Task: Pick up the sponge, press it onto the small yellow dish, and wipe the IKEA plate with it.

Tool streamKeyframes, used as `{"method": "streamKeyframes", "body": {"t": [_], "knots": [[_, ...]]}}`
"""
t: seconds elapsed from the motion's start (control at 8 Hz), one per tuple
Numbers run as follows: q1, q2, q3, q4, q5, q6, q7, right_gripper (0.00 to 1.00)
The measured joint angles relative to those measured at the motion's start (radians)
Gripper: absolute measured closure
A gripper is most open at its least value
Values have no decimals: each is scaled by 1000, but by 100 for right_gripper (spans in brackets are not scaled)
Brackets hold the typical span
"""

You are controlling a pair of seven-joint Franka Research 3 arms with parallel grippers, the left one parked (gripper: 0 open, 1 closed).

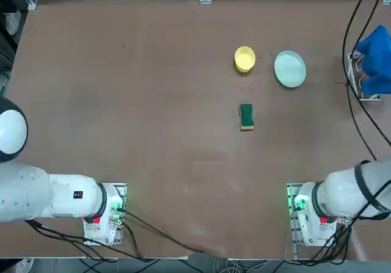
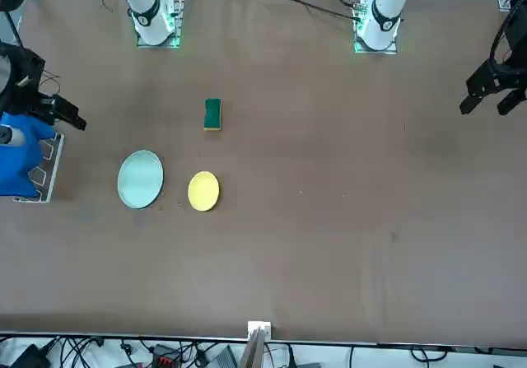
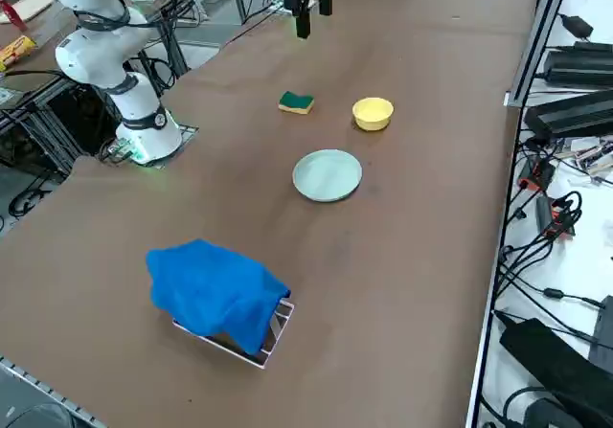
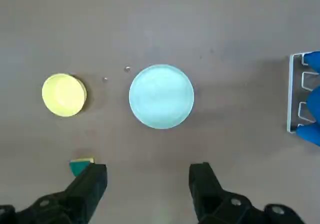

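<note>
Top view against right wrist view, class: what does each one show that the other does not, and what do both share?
Only the top view shows the arms' bases and the whole sponge. Only the wrist view shows the right gripper, jaws open and apart from everything. Both show the small yellow dish, the IKEA plate beside it, and the blue cloth on its rack.

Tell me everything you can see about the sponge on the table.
The sponge is a small rectangular block with a dark green scouring face on top and a yellow foam layer below. It lies flat on the brown table, alone, nearer the robot than the small yellow dish. Nothing touches it.
</note>
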Motion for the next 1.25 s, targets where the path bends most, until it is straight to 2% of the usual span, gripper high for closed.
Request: {"method": "streamKeyframes", "body": {"t": [0.38,0.62,1.0,1.12,1.25], "knots": [[35,45,2,-25,0,-75,5,0],[90,8,5,-136,1,-17,30,0],[260,-220,16,-587,1,333,202,0],[309,-271,19,-710,1,424,244,0],[339,-290,19,-779,1,488,275,0]]}}
